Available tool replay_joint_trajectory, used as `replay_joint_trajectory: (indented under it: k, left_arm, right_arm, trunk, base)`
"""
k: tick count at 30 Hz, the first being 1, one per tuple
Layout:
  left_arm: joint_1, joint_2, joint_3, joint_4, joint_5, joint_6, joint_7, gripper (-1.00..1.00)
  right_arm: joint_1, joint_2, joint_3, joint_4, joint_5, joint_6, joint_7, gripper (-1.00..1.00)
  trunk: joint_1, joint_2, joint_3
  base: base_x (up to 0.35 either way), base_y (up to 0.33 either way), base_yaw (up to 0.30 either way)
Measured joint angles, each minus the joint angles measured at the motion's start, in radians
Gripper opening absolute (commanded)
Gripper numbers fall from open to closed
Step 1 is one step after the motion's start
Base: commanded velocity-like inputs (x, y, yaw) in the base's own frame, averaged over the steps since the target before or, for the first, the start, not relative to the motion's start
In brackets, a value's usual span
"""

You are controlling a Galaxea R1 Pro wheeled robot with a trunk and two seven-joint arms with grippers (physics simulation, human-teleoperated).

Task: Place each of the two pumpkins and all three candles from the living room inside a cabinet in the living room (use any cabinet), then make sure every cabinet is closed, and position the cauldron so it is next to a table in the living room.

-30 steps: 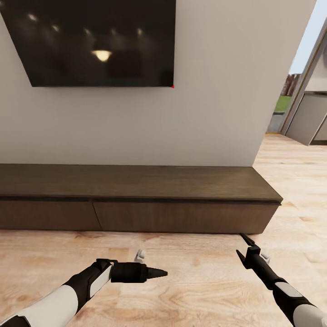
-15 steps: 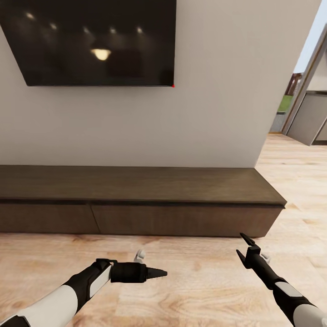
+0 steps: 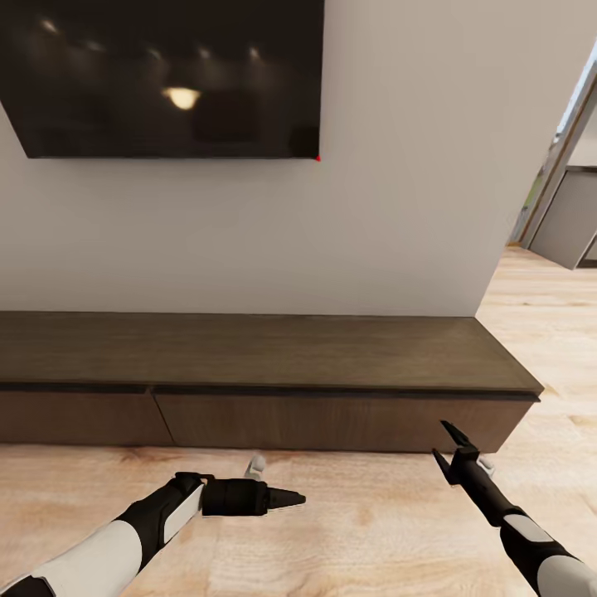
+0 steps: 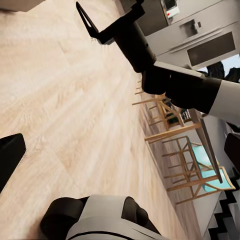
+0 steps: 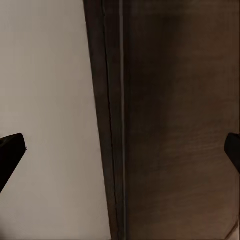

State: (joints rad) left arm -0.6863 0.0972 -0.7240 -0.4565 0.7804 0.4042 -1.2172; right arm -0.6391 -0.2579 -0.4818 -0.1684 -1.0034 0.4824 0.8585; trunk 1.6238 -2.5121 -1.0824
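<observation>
Dark brown cabinet (image 3: 257,352) is dead ahead, running along the wall under the TV (image 3: 166,75). Both fronts I can see are flush; nothing stands on the top. No pumpkin, candle or cauldron anywhere near the cabinet, so I can't say where they are.

Step, as I judge it: approach to the cabinet, empty-handed, most likely to open a front before anything goes in. None of the stowing looks done from here, though I can't see inside.

My right gripper (image 3: 448,448) is just in front of the cabinet's right-hand front, low, near the floor (image 3: 373,531). Fingers spread wide, nothing between them, not touching the wood. In the right wrist view the cabinet (image 5: 175,125) is close ahead, the seam under its top between the two fingertips (image 5: 10,150), with pale wall beside it.

My left gripper (image 3: 278,498) is further back from the cabinet, over the floor, pointing sideways toward the right arm. Head view shows only one dark tip, so I can't tell how far it's spread. It holds nothing. In the left wrist view I see the right gripper (image 4: 92,25), floorboards, and wooden chairs (image 4: 175,135) and grey units far from the cabinet.

Next move needs:
- fronts have no handles, so a fingertip has to catch the seam under the top or a side edge
- pull straight out from the cabinet, slow; slipping off is the likely failure
- then go fetch the items
</observation>
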Motion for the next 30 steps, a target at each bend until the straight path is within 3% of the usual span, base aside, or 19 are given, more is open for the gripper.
replay_joint_trajectory:
  k: [30]
  left_arm:
    - [0.0,0.0,0.0,0.0,0.0,0.0,0.001,1.0]
  right_arm:
    - [0.008,-0.003,0.001,0.0,0.012,-0.001,0.015,1.0]
  trunk:
    - [0.0,0.0,0.0]
  base:
    - [0.132,-0.059,0.0]
